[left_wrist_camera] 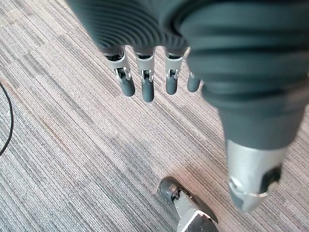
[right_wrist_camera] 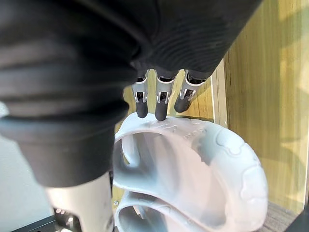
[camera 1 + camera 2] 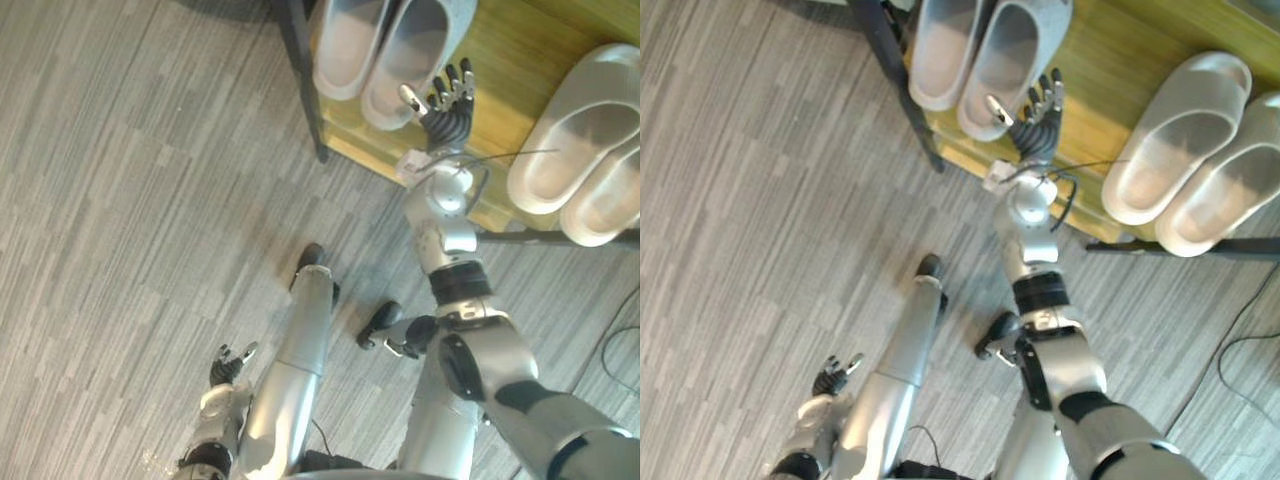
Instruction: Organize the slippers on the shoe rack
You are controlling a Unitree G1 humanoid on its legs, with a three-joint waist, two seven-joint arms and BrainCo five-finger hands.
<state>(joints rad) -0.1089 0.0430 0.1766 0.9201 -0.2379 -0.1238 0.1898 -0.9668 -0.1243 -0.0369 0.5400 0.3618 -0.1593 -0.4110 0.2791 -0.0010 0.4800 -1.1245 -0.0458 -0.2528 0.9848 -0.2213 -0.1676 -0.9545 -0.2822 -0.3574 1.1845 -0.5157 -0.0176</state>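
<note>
Fingers (image 2: 161, 107) of right hand (image 3: 447, 112) spread straight, tips beside slipper (image 2: 203, 164) rim on rack (image 3: 500, 60).

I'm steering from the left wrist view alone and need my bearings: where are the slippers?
Observer: Both pairs stand on the wooden shoe rack: a left pair and a right pair, set apart.
Operator: And the right hand?
Observer: The right hand is open, stretched over the rack beside the left pair's heels.
Operator: Touching a slipper?
Observer: In the right wrist view its fingertips sit at one slipper's rim; contact I cannot confirm.
</note>
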